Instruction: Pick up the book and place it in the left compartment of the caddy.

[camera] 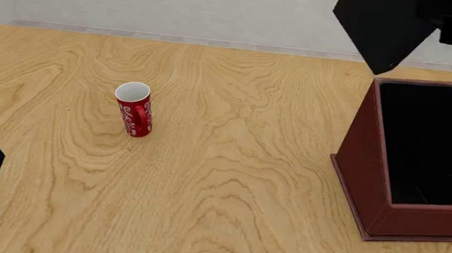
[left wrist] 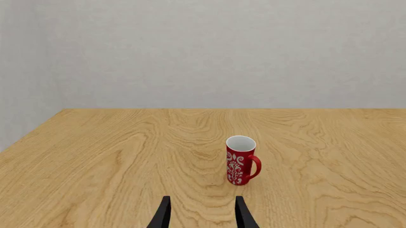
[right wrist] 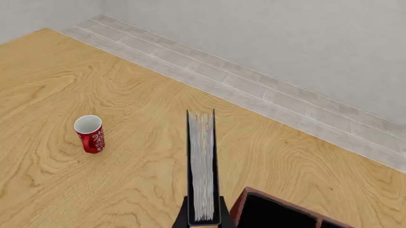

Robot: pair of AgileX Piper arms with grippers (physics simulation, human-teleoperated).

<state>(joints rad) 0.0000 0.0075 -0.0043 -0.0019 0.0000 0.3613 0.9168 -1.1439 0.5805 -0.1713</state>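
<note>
so the right hand (right wrist: 203, 219) is pinching the book (camera: 381, 26) by its lower end, with the white page edge facing the wrist camera, which is keeping the thin cover flat between the fingers so it isn't twisting. in the front view the book is hanging up in the air at about 1 o'clock, tilted, just above the far end of the caddy (camera: 364, 172) and not touching it. the left compartment (camera: 422, 144) is sitting open right below, at about 3 o'clock, so my guess is it's being held high to clear the rim before dropping in. the left hand (left wrist: 201, 213) is idling spread apart and empty low over the surface (camera: 229, 183) at 8 o'clock, with the red mug (camera: 134, 109) ahead of it, well apart from everything.
</note>
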